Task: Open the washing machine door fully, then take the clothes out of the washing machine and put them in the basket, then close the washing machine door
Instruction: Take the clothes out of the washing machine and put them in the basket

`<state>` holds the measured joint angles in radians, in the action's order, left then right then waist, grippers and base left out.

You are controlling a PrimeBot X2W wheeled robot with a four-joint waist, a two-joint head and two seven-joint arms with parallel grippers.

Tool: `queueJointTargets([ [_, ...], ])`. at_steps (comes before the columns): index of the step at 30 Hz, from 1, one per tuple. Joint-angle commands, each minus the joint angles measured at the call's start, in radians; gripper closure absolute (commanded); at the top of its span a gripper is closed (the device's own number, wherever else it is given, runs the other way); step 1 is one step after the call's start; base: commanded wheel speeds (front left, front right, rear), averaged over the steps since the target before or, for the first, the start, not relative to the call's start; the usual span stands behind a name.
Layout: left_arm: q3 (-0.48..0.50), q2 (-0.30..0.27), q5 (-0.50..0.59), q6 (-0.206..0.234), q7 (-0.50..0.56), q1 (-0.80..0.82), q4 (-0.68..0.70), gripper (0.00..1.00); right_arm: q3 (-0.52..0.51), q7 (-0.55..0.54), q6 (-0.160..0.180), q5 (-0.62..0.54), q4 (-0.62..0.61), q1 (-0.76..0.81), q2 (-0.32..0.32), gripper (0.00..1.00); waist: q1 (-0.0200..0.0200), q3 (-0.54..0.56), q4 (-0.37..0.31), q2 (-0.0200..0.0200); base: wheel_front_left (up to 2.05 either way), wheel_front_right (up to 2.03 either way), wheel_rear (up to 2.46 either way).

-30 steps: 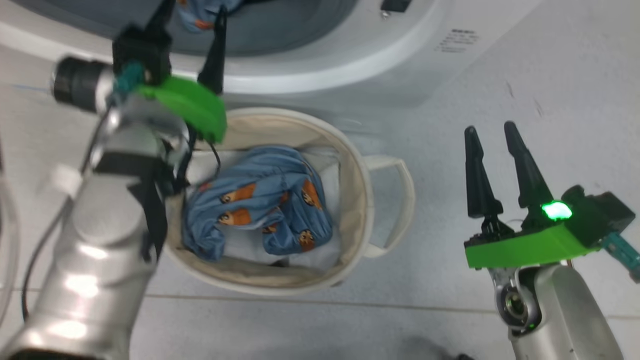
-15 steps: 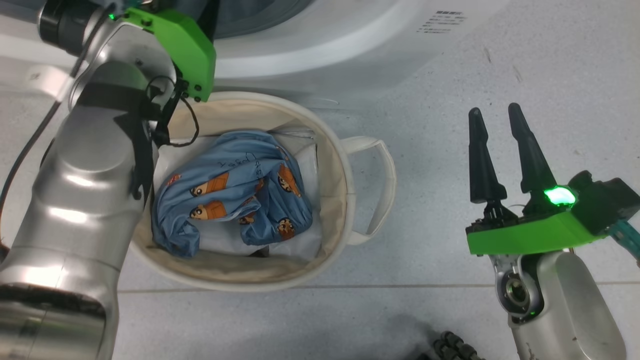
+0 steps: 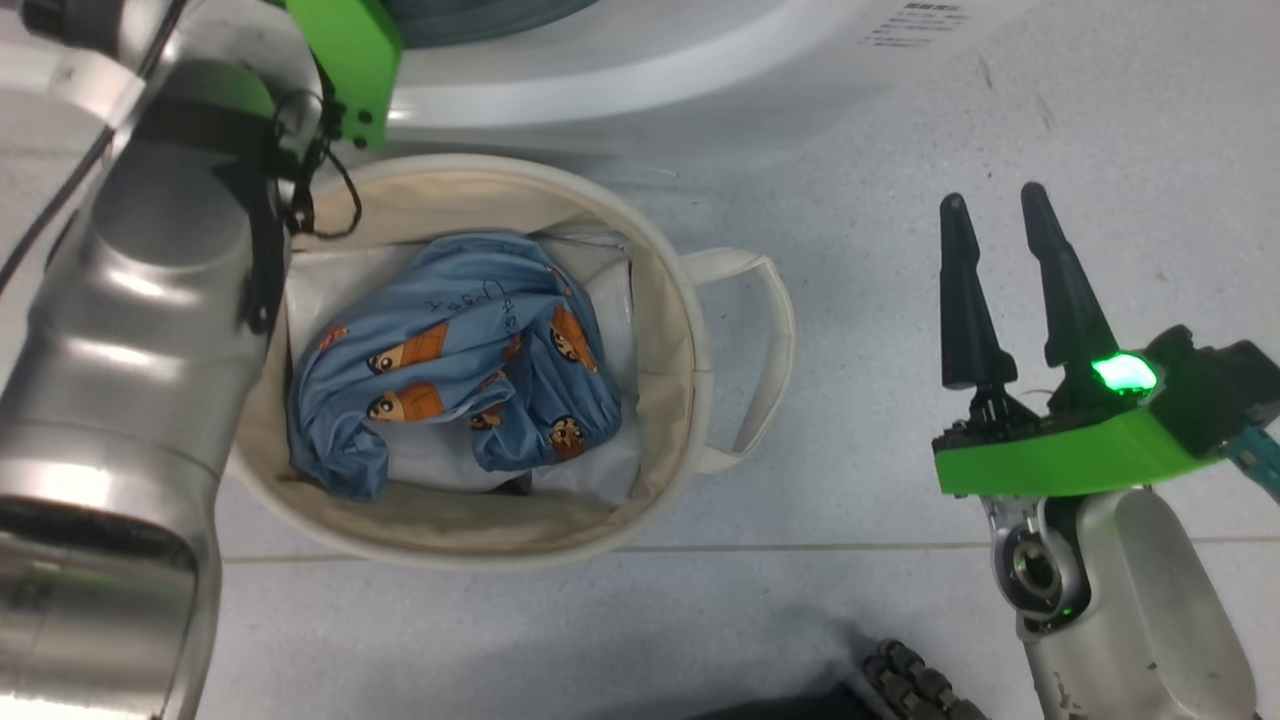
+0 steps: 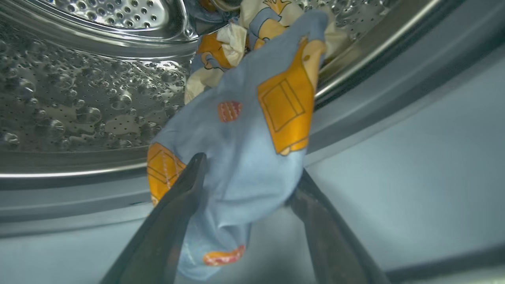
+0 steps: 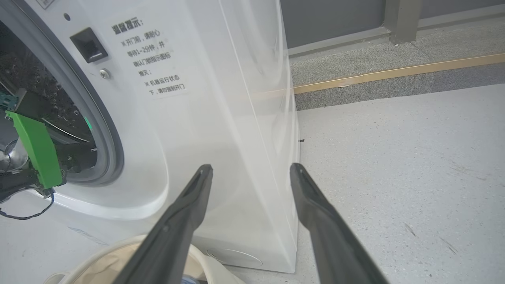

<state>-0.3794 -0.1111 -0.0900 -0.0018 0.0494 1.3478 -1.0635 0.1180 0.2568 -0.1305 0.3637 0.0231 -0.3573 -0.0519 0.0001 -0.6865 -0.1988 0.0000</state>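
**At the drum mouth: open fingers astride a limp printed garment**

Inside the white front-loading washing machine (image 5: 221, 118), against its dimpled stainless-steel drum wall (image 4: 79, 98), the left gripper (image 4: 249, 165) has its two long dark fingers spread wide. One finger stands on each side of a hanging fold of the clothes (image 4: 252, 130), a light blue soft fabric printed with orange cartoon figures. A cream section is bunched deeper in the drum. The fold bulges between the fingers. The wide-angle close-up leaves it unclear whether either pad presses on it yet, so nothing looks gripped.

Below the machine, the small round cream canvas basket (image 3: 700, 350) sits on the pale grey speckled floor (image 3: 900, 120). It already holds a crumpled blue printed bundle (image 3: 450, 340) lying on a flat white sheet (image 3: 600, 300). The right gripper (image 3: 993, 195) hovers well apart from the basket with its jaws wide and empty.

The garment should be light, floppy and likely to stretch or trail, with no stiffness to steer it. A pinch on the thick gathered fold between the fingers looks safer than one on a single thin edge, which could slip out. The tail of cloth reaching back into the drum may drag or snag on the grey rubber ring (image 4: 394, 98) as it comes out.
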Motion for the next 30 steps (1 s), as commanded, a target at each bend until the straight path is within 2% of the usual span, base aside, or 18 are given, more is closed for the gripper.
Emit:
queueJointTargets([
  [1, 0.007, -0.026, 0.009, 0.02, -0.011, 0.052, 0.007, 0.0, 0.02, 0.005, 0.0, -0.003, -0.033, 0.001, 0.002, 0.0, -0.0001, -0.011, -0.002, 0.0, 0.0, 0.0, 0.0],
  [7, 0.003, -0.021, 0.013, 0.054, -0.031, 0.106, -0.053, 0.0, 0.021, 0.005, 0.0, -0.002, -0.039, -0.01, 0.002, 0.0, -0.0001, -0.034, -0.006, 0.0, 0.0, 0.0, 0.0],
  [11, -0.006, -0.012, 0.01, 0.048, -0.045, 0.137, -0.096, 0.0, 0.019, 0.005, 0.0, -0.002, -0.042, -0.016, 0.002, 0.0, -0.0001, -0.047, -0.008, 0.0, 0.0, 0.0, 0.0],
  [12, -0.009, -0.01, 0.01, 0.046, -0.049, 0.142, -0.105, 0.06, 0.019, 0.005, 0.0, -0.002, -0.042, -0.017, 0.002, 0.0, -0.0001, -0.048, -0.007, 0.0, 0.0, 0.0, 0.0],
  [13, -0.01, -0.007, 0.008, 0.041, -0.053, 0.147, -0.114, 0.86, 0.018, 0.005, 0.0, -0.003, -0.043, -0.018, 0.002, 0.0, -0.0001, -0.05, -0.007, 0.0, 0.0, 0.0, 0.0],
  [14, -0.01, -0.004, 0.004, 0.038, -0.056, 0.151, -0.123, 1.0, 0.018, 0.005, 0.0, -0.004, -0.043, -0.019, 0.002, 0.0, -0.0001, -0.051, -0.006, 0.0, 0.0, 0.0, 0.0],
  [20, -0.007, 0.006, -0.016, 0.039, -0.097, 0.158, -0.159, 1.0, 0.018, 0.005, 0.0, -0.01, -0.043, -0.023, 0.002, 0.0, -0.0001, -0.039, 0.006, 0.0, 0.0, 0.0, 0.0],
  [26, 0.022, 0.015, -0.059, 0.065, -0.251, 0.116, -0.152, 1.0, 0.023, 0.005, 0.0, -0.022, -0.029, -0.006, 0.002, 0.0, -0.0001, 0.038, 0.032, 0.0, 0.0, 0.0, 0.0],
  [30, 0.05, 0.021, -0.095, 0.07, -0.302, 0.057, -0.103, 1.0, 0.028, 0.005, 0.0, -0.028, -0.016, 0.011, 0.002, 0.0, -0.0001, 0.104, 0.051, 0.0, 0.0, 0.0, 0.0],
])
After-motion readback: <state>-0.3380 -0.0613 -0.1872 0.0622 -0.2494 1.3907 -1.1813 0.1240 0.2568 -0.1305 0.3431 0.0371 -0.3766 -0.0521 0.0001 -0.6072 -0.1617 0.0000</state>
